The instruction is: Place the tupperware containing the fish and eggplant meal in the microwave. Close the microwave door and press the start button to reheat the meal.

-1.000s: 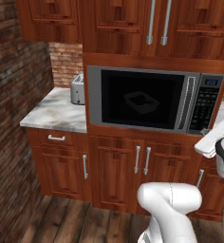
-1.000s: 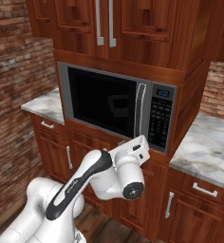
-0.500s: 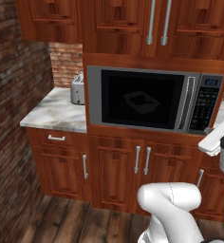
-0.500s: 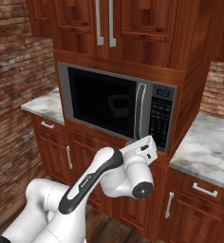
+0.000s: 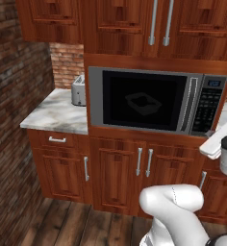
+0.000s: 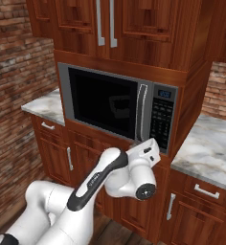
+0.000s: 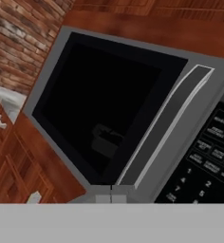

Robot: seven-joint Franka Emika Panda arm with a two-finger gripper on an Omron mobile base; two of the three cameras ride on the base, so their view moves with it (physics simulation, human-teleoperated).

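Behind the shut door of the microwave we saw the tupperware already inside, and our end effector, pinched shut and empty below the handle, risked missing the keypad and its start button.

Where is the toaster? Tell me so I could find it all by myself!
Find the big grey microwave built into the brown wooden cabinets. Just to its left, on the marble counter against the brick wall, stands the toaster. It is the one small silver box there, far smaller than the microwave and with no black window.
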